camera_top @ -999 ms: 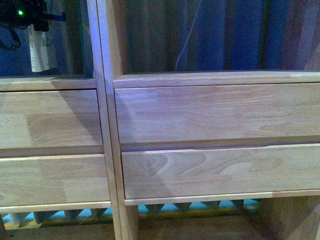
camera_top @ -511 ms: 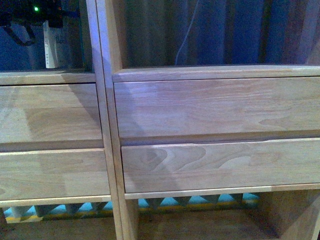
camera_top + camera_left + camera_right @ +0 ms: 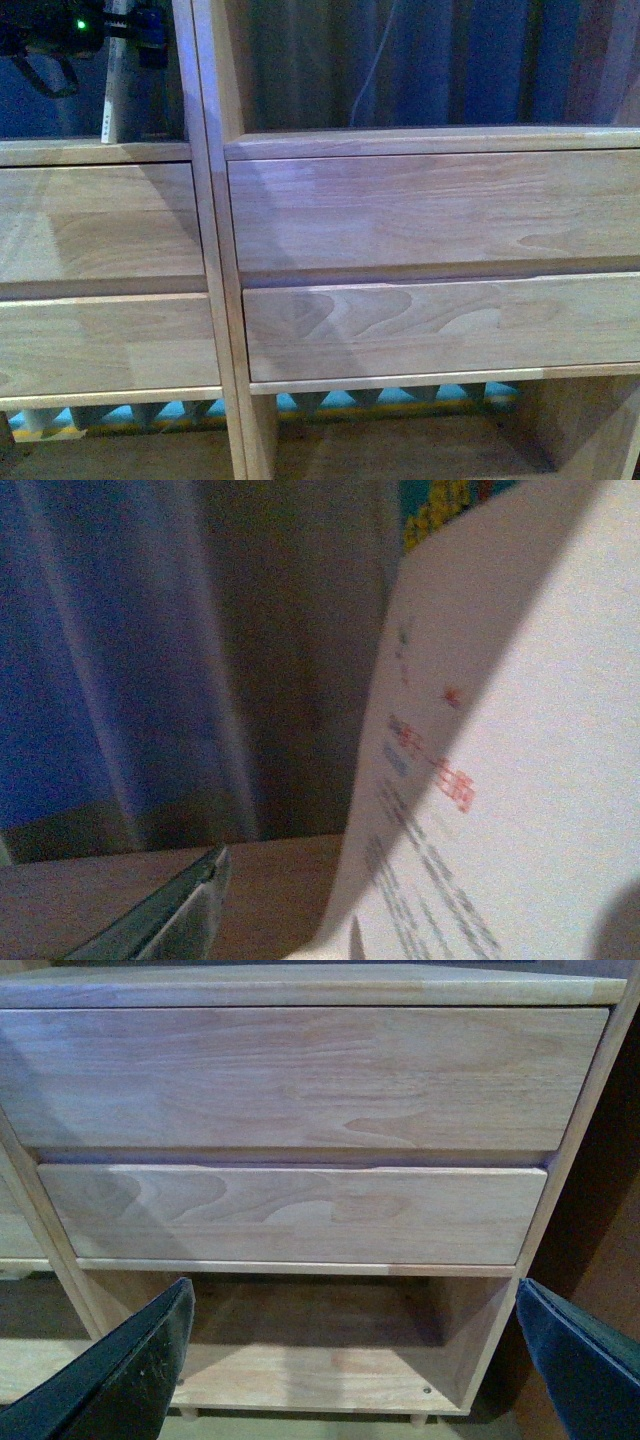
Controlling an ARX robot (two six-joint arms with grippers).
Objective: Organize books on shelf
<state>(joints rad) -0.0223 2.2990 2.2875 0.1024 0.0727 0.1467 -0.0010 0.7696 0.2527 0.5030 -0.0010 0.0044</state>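
At far left the left gripper [image 3: 70, 35] hangs by the book [image 3: 114, 95], which stands upright in the left compartment of the shelf [image 3: 430, 215], its lower edge on the board. One finger [image 3: 175, 920] shows apart from the cover and the other is hidden — I cannot tell if it pinches. The paperback looks light, thin and floppy, so it is best held near the spine. The shelf is smooth, pale, grained wood with flat drawer fronts. The right gripper [image 3: 352, 1290] is spread wide — empty.
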